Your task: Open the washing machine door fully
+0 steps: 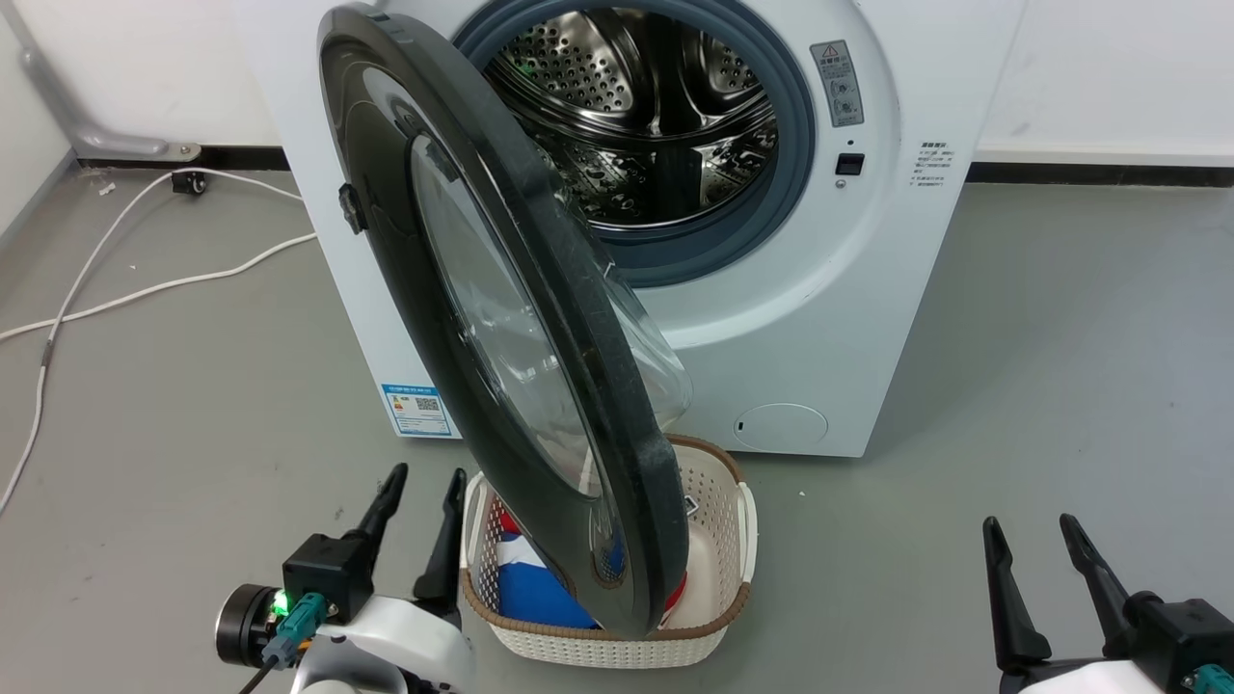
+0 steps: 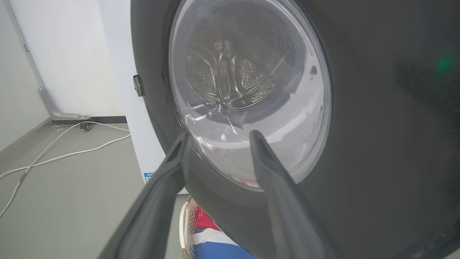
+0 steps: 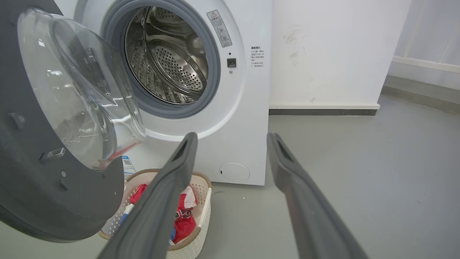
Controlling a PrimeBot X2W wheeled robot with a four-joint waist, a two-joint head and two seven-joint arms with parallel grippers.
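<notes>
The washing machine door [image 1: 501, 318] stands half open over a laundry basket [image 1: 744, 540], the spread left pincer [image 1: 427, 472] beside it, the right pincer [image 1: 1030, 523] likewise spread.

**Door is splitting the space; the right side is lying open**

The washing machine door [image 1: 386, 193] is standing out from the washing machine [image 1: 868, 318], nearly edge-on to the robot. Its lower edge is overhanging the white basket [image 1: 598, 648] sitting on the floor in front of the machine. The left gripper [image 1: 426, 477], fingers spread, is facing the door's outer face at close range, just beside the basket. Right of the door, the drum mouth [image 1: 656, 116] is lying unblocked, and bare grey floor [image 1: 1060, 386] is stretching ahead of the right gripper [image 1: 1030, 525]. White cables [image 1: 145, 289] are trailing across the floor on the left.
</notes>
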